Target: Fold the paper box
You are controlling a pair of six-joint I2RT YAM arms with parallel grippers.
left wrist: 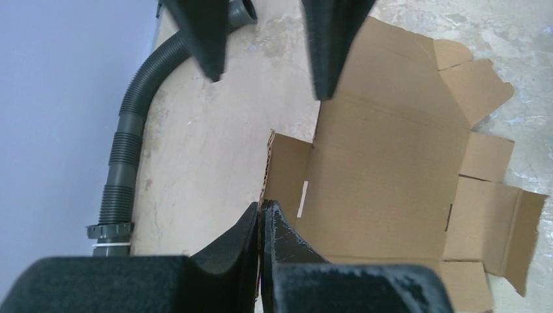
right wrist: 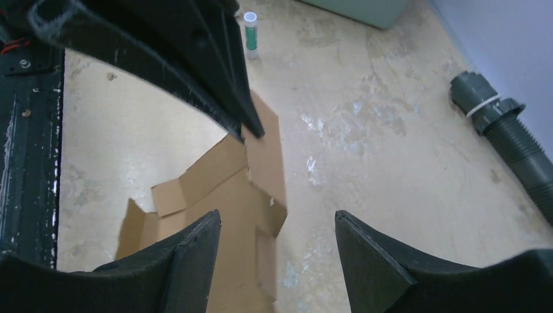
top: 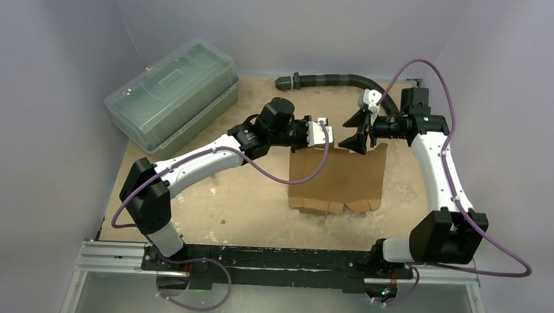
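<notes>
paper box (top: 336,179): far edge behind fingers (top: 359,140) | hose (right wrist: 515,143): cut by frame

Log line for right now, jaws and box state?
left jaws: shut on paper box far-edge flap, raised | right jaws: open, empty, facing that flap | remainder: sloping down from far edge

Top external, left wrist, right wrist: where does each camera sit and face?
Top external: above, behind the robot, looking down at the table, left arm, right arm and paper box.
Left wrist: on the left arm, looking past the shut left tool, pinching a box flap, toward the corrugated hose.
Right wrist: on the right arm, looking through the open right tool at the box.
Shared: both wrist views show the box and the other tool.
</notes>
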